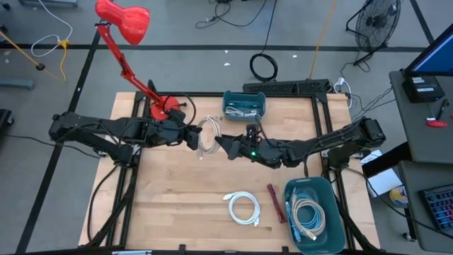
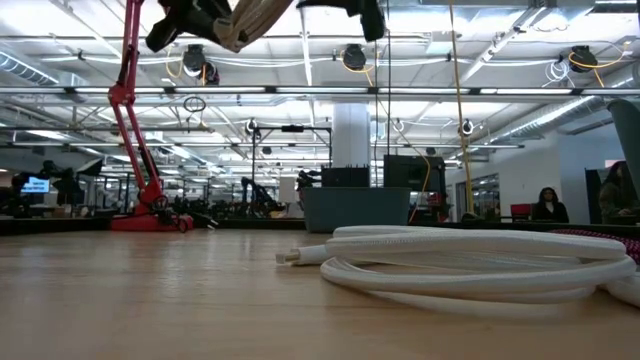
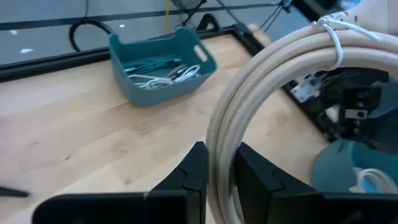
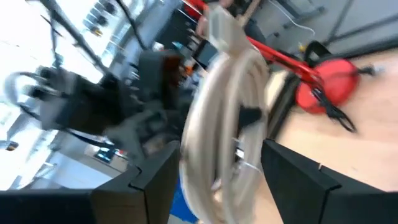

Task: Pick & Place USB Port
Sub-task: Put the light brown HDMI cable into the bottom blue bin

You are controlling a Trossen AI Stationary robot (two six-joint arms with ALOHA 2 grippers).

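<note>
Above the middle of the surface (image 1: 177,191), the left end effector (image 1: 192,137) is nearly closed, pinching a beige coiled cable (image 1: 207,134) between its two fingers (image 3: 194,171); the left wrist view shows the strands running straight through the narrow gap. The coil hangs clear of the wood, held up in the air, seemingly so the other arm can reach it, which reads as a handover between the arms.

Just beyond that coil, on its far side from the left end effector, the right end effector (image 1: 225,145) stands with its fingers spread wide on either side of the loop; the right wrist view shows the beige coil (image 4: 227,118) between the fingers, but I cannot tell that either finger touches it, so it has hold of nothing yet. A thin white tie binds the strands, keeping the loop together while it is passed.

Behind the right end effector sits a teal bin (image 1: 244,105) with cables in it. Nearer the front of the surface, below the right end effector, a white coiled cable (image 1: 243,207) lies flat, with a dark red strip (image 1: 275,202) beside it and a second teal bin (image 1: 311,212) holding more coils, likely the sorting destination. A red desk lamp (image 1: 127,28) is set behind the left end effector.

No brand, label or writing can be read anywhere.
</note>
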